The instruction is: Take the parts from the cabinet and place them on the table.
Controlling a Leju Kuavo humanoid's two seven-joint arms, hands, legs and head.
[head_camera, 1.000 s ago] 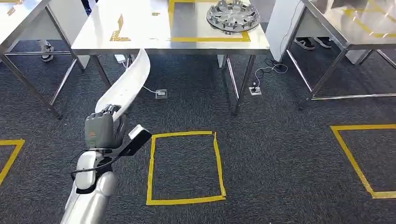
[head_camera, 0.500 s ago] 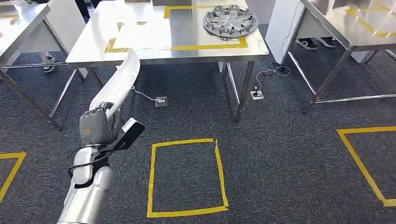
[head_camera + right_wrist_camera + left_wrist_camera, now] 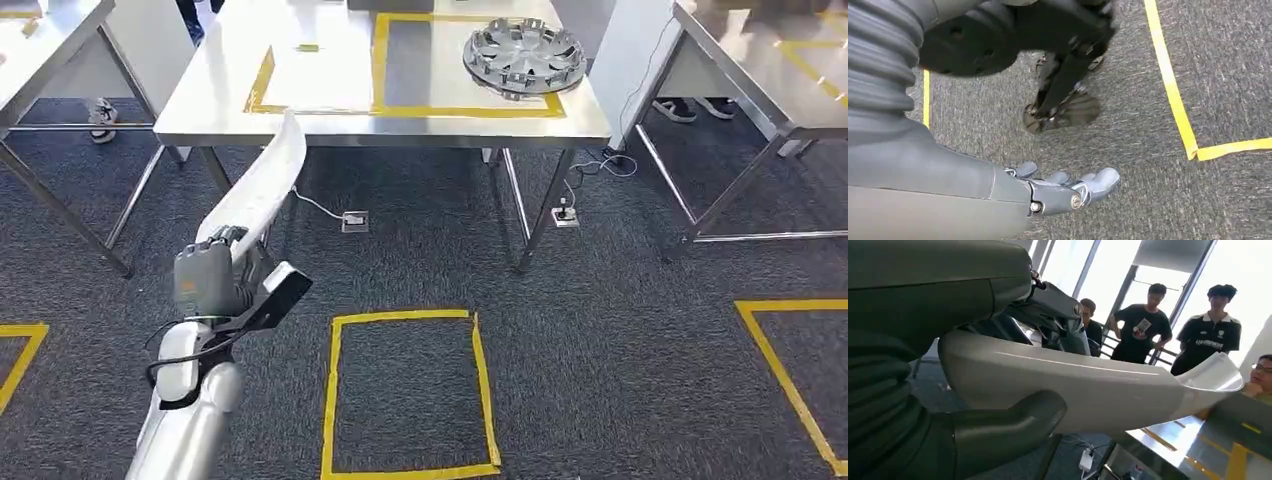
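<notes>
Closer now, the tabletop [image 3: 330,120] is nearing as the whole view shifts. Left hand [image 3: 215,265] fingers [image 3: 1013,420] are clasping the long white panel [image 3: 262,185], its far tip reaching ahead to the tabletop's edge; right hand [image 3: 1063,192] is hanging loosely open, holding nothing. Carrying step; next, lifting and laying the panel on top.

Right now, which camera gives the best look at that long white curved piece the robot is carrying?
The head view: it shows the long white part whole, from the left hand up to the steel table. The left wrist view shows it close, with the hand's thumb under it. The right wrist view shows the right hand over carpet.
</notes>
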